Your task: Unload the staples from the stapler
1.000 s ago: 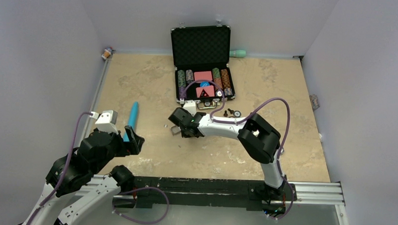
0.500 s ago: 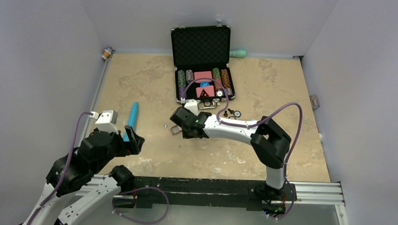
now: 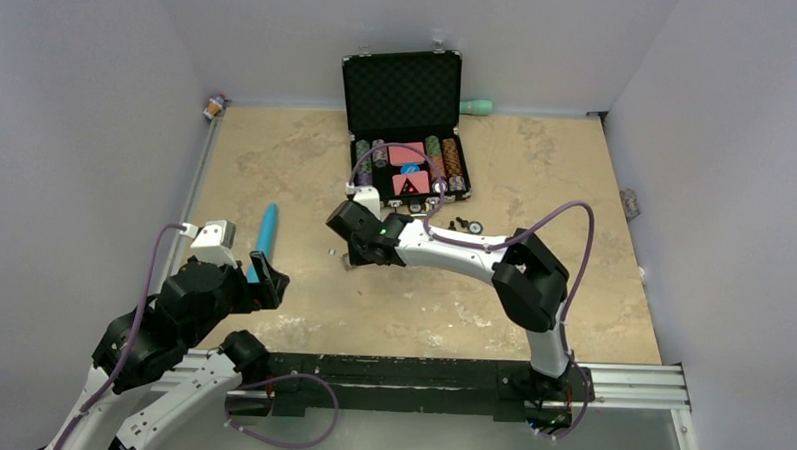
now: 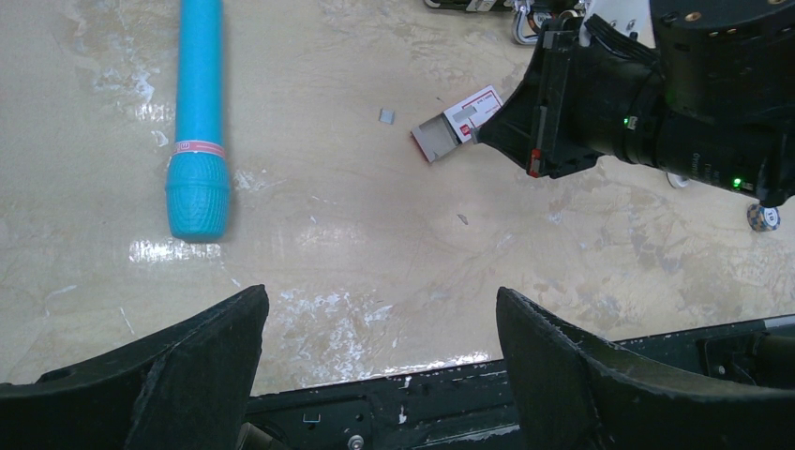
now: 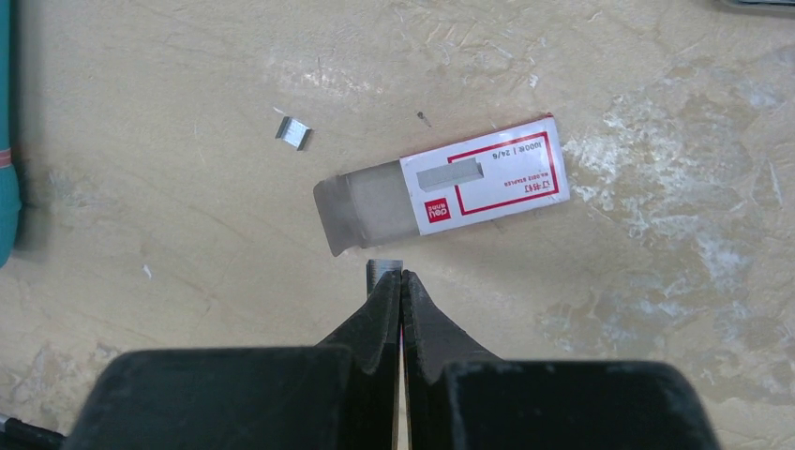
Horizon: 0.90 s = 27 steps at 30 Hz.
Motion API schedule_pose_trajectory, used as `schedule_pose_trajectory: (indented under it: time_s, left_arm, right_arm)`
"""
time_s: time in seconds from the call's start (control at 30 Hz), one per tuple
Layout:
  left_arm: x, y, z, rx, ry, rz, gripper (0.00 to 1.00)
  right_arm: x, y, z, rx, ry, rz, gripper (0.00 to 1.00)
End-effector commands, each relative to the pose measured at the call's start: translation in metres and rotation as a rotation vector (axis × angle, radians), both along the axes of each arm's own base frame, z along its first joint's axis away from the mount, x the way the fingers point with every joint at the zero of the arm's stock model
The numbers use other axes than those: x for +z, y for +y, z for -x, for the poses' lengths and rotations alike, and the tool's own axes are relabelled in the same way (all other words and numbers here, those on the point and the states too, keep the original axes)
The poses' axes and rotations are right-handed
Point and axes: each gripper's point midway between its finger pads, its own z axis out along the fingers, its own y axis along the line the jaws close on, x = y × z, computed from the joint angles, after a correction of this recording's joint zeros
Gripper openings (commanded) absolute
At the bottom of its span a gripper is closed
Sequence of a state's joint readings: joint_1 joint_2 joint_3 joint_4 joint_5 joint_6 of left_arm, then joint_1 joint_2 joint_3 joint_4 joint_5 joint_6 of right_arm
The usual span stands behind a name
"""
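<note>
A long turquoise cylinder point(image 3: 265, 230) point(image 4: 200, 122) lies on the table's left side, apart from both grippers; only its edge point(image 5: 5, 141) shows in the right wrist view. My right gripper point(image 3: 353, 257) point(image 5: 401, 274) is shut, with a short grey strip of staples point(image 5: 384, 267) poking out at its tips. It hovers just in front of the open white-and-red staple box point(image 5: 450, 186) point(image 4: 459, 122). A small loose clump of staples point(image 5: 293, 132) point(image 4: 386, 115) lies left of the box. My left gripper point(image 3: 267, 280) point(image 4: 380, 295) is open and empty near the table's front edge.
An open black case of poker chips point(image 3: 408, 135) stands at the back centre, with loose chips point(image 3: 465, 225) in front of it. A green bottle point(image 3: 476, 107) lies behind the case. A small object point(image 3: 215, 106) sits in the back left corner.
My right gripper has moved a little to the left and away from the arm bases, staying shut. The left arm has not moved.
</note>
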<state>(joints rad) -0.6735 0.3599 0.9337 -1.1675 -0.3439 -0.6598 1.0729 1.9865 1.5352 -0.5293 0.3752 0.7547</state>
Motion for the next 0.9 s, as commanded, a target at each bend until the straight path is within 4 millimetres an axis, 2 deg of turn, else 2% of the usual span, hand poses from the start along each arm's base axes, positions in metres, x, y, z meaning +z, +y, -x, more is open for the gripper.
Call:
schedule_pose_trajectory:
  time_s: [0.0, 0.57, 0.87]
  left_arm:
    - [0.003, -0.004, -0.006, -0.009, -0.022, -0.005, 0.94]
    - [0.003, -0.003, -0.007, -0.004, -0.021, -0.006, 0.94]
    - [0.003, -0.004, -0.007, -0.006, -0.021, -0.006, 0.94]
  right_arm:
    - [0.008, 0.012, -0.013, 0.016, -0.027, -0.016, 0.0]
    - [-0.009, 0.026, -0.02, 0.058, -0.019, -0.011, 0.0]
    - [-0.015, 0.026, -0.022, 0.053, -0.017, 0.005, 0.0]
